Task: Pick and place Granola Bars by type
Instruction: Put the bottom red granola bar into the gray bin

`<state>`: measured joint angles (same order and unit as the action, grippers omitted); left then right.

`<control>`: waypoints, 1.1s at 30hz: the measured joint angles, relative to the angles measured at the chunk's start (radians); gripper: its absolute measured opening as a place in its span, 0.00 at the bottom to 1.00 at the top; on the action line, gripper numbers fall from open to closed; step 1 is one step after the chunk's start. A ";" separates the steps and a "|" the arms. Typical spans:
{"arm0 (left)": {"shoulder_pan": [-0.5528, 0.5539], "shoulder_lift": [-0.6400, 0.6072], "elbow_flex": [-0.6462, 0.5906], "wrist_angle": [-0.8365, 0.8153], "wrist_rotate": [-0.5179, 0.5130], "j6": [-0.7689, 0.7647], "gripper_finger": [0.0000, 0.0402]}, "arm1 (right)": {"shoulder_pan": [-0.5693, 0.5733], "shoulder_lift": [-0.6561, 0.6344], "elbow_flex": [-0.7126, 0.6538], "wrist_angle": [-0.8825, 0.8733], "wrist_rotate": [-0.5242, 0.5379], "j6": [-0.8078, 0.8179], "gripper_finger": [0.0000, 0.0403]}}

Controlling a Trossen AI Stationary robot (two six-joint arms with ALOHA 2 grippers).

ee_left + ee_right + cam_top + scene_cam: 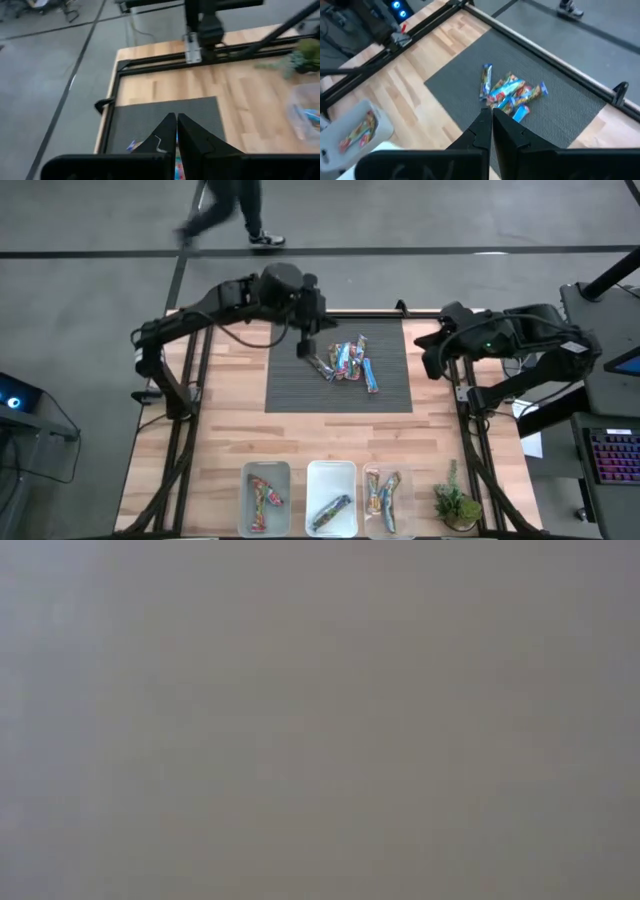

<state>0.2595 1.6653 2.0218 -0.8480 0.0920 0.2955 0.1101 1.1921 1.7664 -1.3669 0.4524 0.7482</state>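
Several granola bars [350,362] in blue, red and orange wrappers lie in a loose pile on the dark ribbed mat [300,385]. My left gripper [303,350] hangs shut above the mat, just left of the pile; its wrist view shows the shut fingers [176,131], with wrappers [132,145] peeking out beside them. My right gripper [433,363] is shut above the mat's right edge, clear of the pile [512,92], and holds nothing [490,117]. The low view shows only flat grey.
Three bins stand along the near edge: the left bin [266,498] and right bin [388,498] hold bars, the middle bin [331,498] holds one. A small plant [456,505] stands right of them. A person [225,210] walks beyond the far edge.
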 joint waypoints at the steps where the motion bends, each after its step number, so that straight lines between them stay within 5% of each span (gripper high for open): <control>1: 0.017 0.000 -0.009 0.012 0.003 -0.006 0.00 | -0.007 0.003 0.000 0.006 0.002 -0.001 0.02; 15: 0.114 0.001 -0.050 0.034 0.022 -0.062 0.00 | -0.186 0.023 0.000 0.029 -0.017 -0.027 0.02; 22: 0.155 0.001 -0.055 0.035 0.022 -0.038 0.00 | -0.284 0.085 0.000 0.051 -0.191 -0.065 0.02; 33: 0.235 -0.002 -0.063 -0.099 0.128 -0.042 0.00 | -0.362 0.291 0.008 0.072 -0.294 -0.117 0.02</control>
<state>0.4949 1.6638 1.9583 -0.9471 0.2196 0.2531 -0.2524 1.4828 1.7744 -1.2945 0.1586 0.6315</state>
